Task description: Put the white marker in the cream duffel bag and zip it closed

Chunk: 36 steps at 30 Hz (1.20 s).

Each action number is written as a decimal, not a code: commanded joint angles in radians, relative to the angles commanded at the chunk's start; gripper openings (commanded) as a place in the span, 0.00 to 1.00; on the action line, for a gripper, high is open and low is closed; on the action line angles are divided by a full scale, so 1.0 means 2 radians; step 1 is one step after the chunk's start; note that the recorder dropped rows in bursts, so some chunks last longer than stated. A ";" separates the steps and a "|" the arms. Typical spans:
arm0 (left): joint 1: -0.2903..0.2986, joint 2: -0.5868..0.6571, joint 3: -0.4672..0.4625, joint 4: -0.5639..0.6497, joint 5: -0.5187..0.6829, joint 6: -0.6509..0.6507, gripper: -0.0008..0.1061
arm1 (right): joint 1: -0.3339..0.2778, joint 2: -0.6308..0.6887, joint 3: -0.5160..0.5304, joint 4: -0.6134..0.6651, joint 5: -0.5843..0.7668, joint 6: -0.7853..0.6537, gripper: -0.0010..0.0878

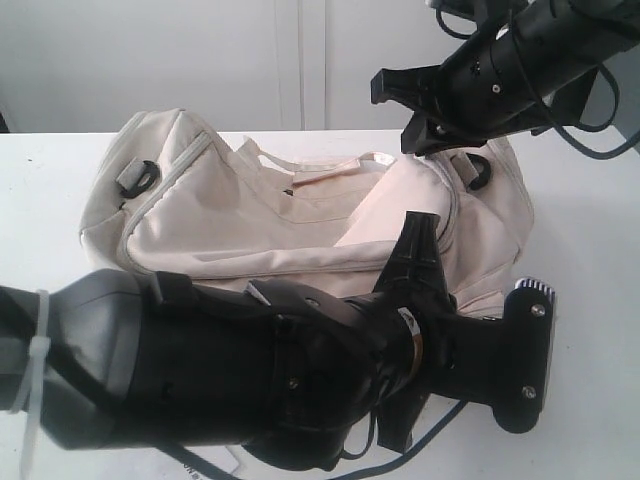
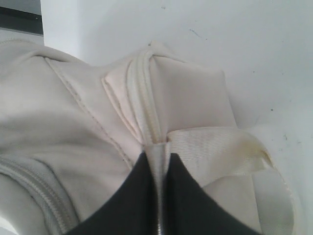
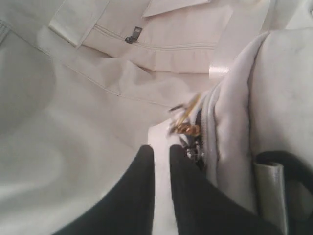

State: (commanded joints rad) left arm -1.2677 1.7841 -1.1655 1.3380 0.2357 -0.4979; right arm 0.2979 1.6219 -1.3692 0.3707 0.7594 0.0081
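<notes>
At centre right of the exterior frame, the zip pull [image 3: 188, 128] lies just ahead of the nearly shut, empty right gripper [image 3: 161, 149].

Cream duffel bag [image 1: 300, 215] on white table [image 1: 60, 170]

No legible text, label, brand or number anywhere in these views.

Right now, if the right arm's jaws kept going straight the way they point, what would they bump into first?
Probably the brass zip pull just ahead of the right gripper, at the edge of the cream duffel bag. Depth is hard to judge, so it might meet the fabric flap first.
</notes>
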 joint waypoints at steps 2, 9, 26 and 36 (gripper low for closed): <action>0.000 0.000 0.000 0.000 0.000 0.000 0.01 | 0.000 0.000 0.000 0.000 -0.001 0.006 0.29; 0.000 0.000 0.000 0.000 0.001 0.000 0.01 | 0.000 -0.013 -0.002 -0.002 -0.001 0.065 0.43; 0.000 0.001 0.000 0.000 0.000 0.000 0.01 | -0.001 -0.106 -0.002 -0.005 0.119 0.065 0.14; 0.000 0.001 0.000 0.000 0.000 0.000 0.01 | -0.001 -0.131 -0.002 -0.005 0.147 0.066 0.01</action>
State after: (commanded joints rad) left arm -1.2677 1.7859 -1.1655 1.3380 0.2363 -0.4976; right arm 0.2959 1.3594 -1.3728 0.3605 1.0530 0.1397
